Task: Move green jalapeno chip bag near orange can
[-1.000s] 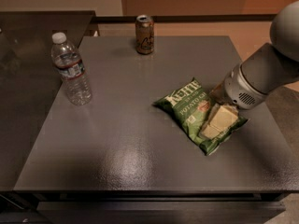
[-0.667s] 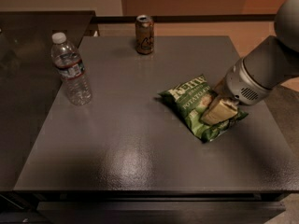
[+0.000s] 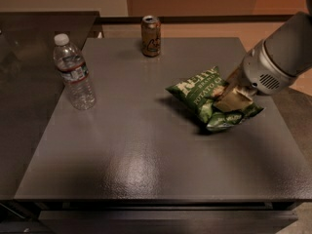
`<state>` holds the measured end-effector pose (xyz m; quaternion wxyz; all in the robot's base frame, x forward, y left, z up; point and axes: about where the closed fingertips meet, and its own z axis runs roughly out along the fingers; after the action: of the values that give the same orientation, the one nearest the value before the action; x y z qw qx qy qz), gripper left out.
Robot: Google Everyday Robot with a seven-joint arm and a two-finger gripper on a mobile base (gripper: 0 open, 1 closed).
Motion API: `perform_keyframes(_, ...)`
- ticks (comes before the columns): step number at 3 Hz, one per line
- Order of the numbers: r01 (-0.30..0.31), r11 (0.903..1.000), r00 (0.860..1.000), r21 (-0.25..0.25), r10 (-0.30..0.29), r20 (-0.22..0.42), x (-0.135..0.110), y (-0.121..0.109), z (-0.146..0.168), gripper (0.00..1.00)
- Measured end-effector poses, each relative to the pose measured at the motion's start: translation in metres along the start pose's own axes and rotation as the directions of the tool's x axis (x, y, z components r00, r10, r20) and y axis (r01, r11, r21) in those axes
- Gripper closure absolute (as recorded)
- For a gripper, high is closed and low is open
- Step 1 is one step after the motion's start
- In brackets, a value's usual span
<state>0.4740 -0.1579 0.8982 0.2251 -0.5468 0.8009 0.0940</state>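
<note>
A dark grey bench (image 3: pixel 146 169) fills the view, seen from above and in front. At its left side stands a clear plastic bottle (image 3: pixel 74 74) with a white cap, upright and closed; I cannot tell how full it is. At the far edge, near the middle, stands an orange-brown can (image 3: pixel 151 35) with a silver top, also upright. Whether it has been opened cannot be made out.

A green chip bag (image 3: pixel 195 94) is held just above the right half of the bench, puffed and sealed, its white lettering facing up. A dark shadow sits under its left end.

Compared with a second ago, the chip bag has been lifted up off the bench and has turned slightly. It is still well apart from the can. The bottle and the can have not moved.

A thick grey arm (image 3: pixel 278 57) reaches in from the right. Its pincer (image 3: pixel 233 97) is pressed together on the right half of the chip bag, pinching it, and the rest of the bag stretches out leftward from the grip.
</note>
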Motion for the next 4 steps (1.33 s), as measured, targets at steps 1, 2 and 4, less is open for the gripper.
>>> perform_keyframes(1,0.016,0.9990,0.999,0.041,-0.017,0.029,-0.015,-0.015,-0.015,1.00)
perform_keyframes(2,0.060,0.9941,0.996,0.090,-0.065,0.056,-0.037,-0.044,-0.025,1.00)
perform_keyframes(4,0.095,0.9838,0.989,0.153,-0.111,0.102,-0.077,-0.111,-0.016,1.00)
